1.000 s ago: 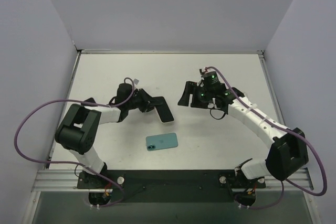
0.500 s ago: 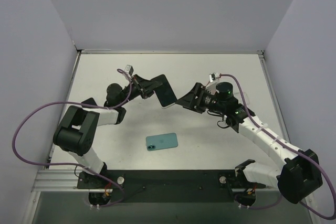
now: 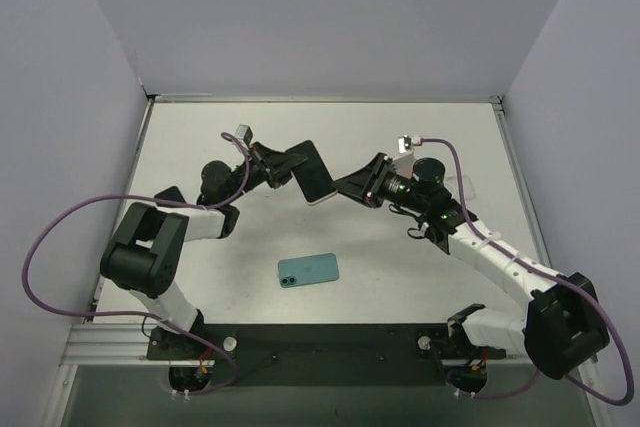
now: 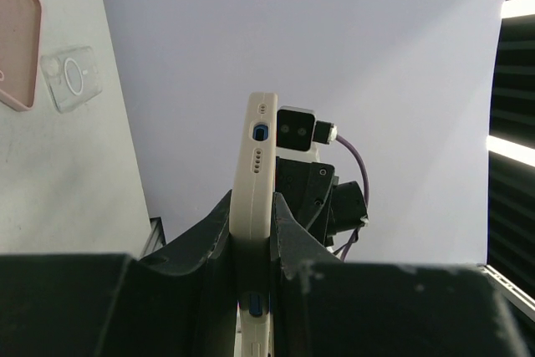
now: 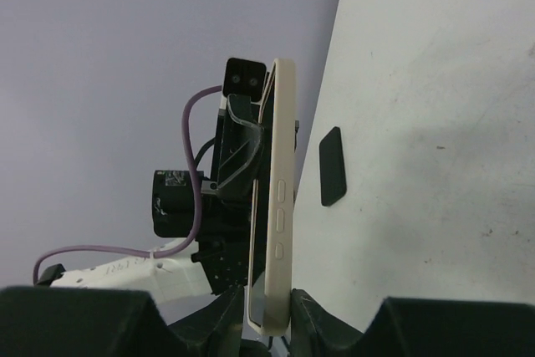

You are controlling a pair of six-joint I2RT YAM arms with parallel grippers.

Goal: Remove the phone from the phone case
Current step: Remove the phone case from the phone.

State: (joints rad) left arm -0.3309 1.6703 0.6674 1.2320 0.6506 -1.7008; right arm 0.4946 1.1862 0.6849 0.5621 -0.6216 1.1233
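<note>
Cream phone case (image 5: pixel 278 198) stands edge-on, lower end pinched in the right gripper (image 5: pixel 269 319), left gripper (image 5: pixel 238 148) clasping it behind, dark slab (image 5: pixel 333 166) flat on the table (image 5: pixel 435 123).

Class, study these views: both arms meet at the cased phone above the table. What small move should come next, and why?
Probably the right tool should pry the case lip at its end of the cased phone while the left tool holds firm. Both tools clamp it from opposite ends, off the table, with the phone not yet out.
</note>
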